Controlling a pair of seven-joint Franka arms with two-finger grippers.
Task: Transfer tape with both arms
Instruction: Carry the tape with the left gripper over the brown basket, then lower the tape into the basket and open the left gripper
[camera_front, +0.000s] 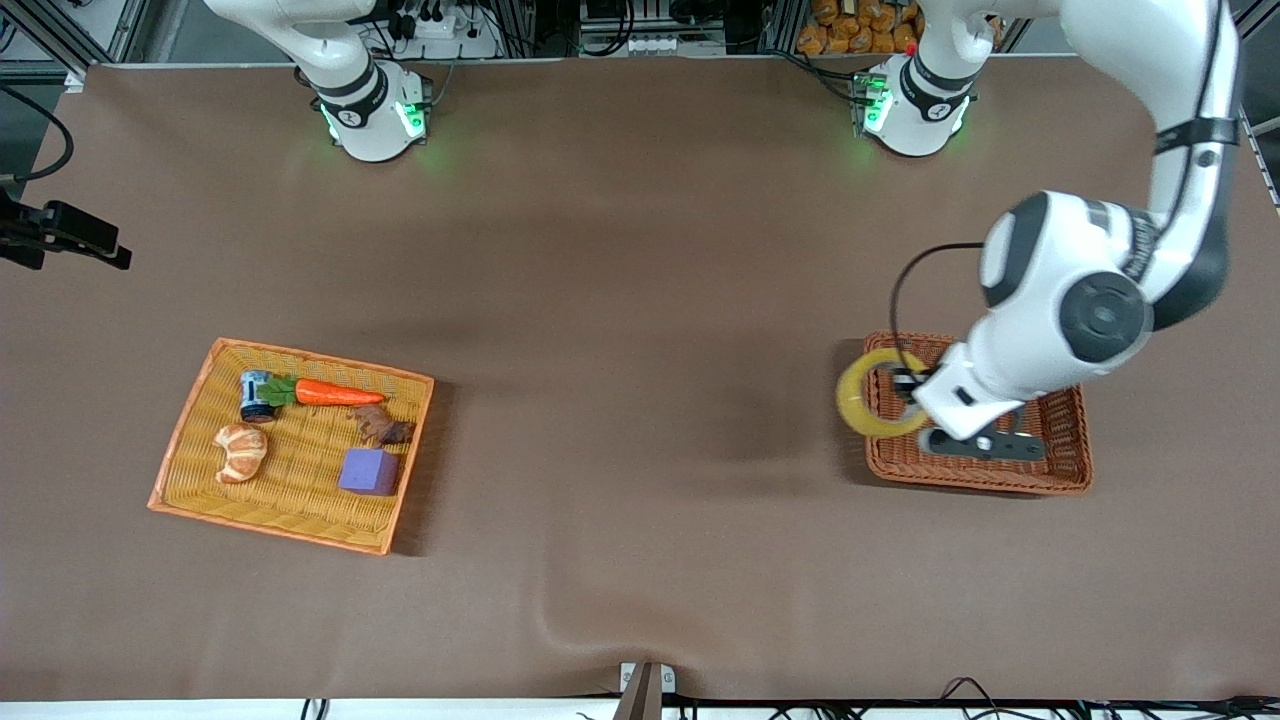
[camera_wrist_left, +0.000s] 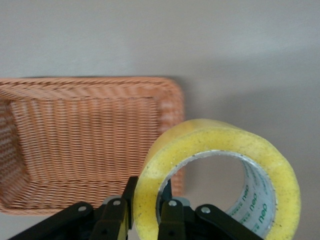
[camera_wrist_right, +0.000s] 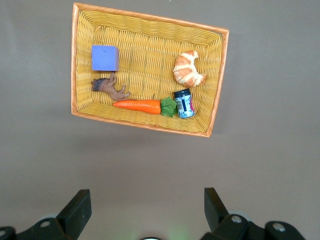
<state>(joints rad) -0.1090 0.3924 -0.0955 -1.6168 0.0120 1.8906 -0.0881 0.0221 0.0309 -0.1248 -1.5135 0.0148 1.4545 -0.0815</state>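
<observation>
The left gripper (camera_front: 912, 385), low at the right of the front view, was clamped on the wall of the tape (camera_front: 872, 392), one finger inside the ring and one outside, holding it in the air over the edge of the brown basket (camera_front: 1060, 470). The left arm (camera_front: 1070, 310) came down from its base at the upper right, bent sharply at a big white joint. The left wrist view showed the fingers (camera_wrist_left: 116, 220) pinching the roll's yellow wall, with green print on its inner core. The right gripper (camera_wrist_right: 145, 212) showed at the left edge of the front view and in its own wrist view, fingers spread wide, high above the yellow tray (camera_wrist_right: 80, 60) holding a carrot (camera_wrist_right: 136, 105), croissant (camera_wrist_right: 188, 69) and purple cube (camera_wrist_right: 105, 58).
</observation>
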